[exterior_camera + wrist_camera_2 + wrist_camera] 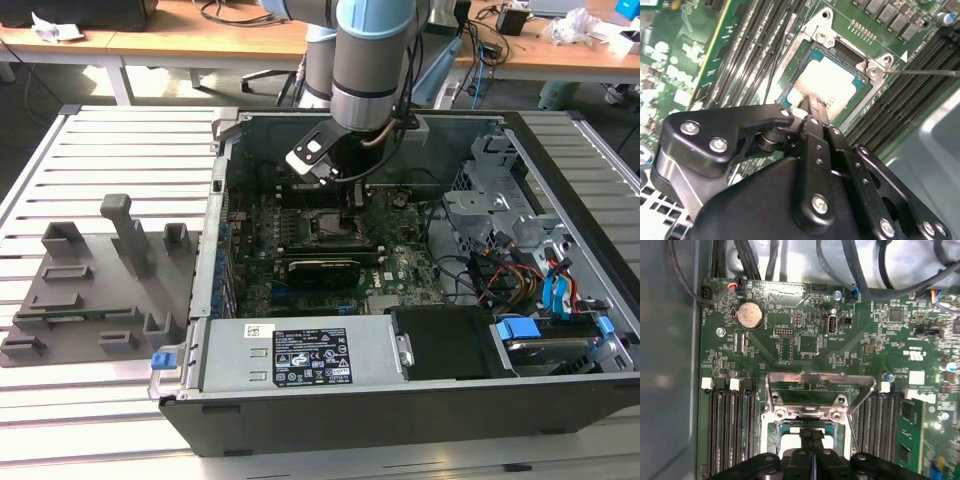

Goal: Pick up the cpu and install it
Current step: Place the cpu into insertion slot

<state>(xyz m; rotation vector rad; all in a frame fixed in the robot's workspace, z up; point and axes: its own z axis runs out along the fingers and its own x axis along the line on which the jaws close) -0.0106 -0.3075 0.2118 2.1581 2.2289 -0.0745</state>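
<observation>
exterior view high, looking down into case [400, 415]; both wrist views close above socket [824, 33] [805, 412].

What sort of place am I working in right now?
Likely a lab or workshop for computer assembly: an open computer case lies on a slatted metal table, with cable-strewn wooden desks beyond it.

A lab: open computer case [400, 425] on slatted metal bench [120, 140], cable-strewn desks [190, 42] behind

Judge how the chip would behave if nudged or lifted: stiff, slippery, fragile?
The chip looks flat and metal-topped, so probably stiff and light. Its smooth top may be slippery. Sitting in the socket, it likely won't slide sideways.
</observation>
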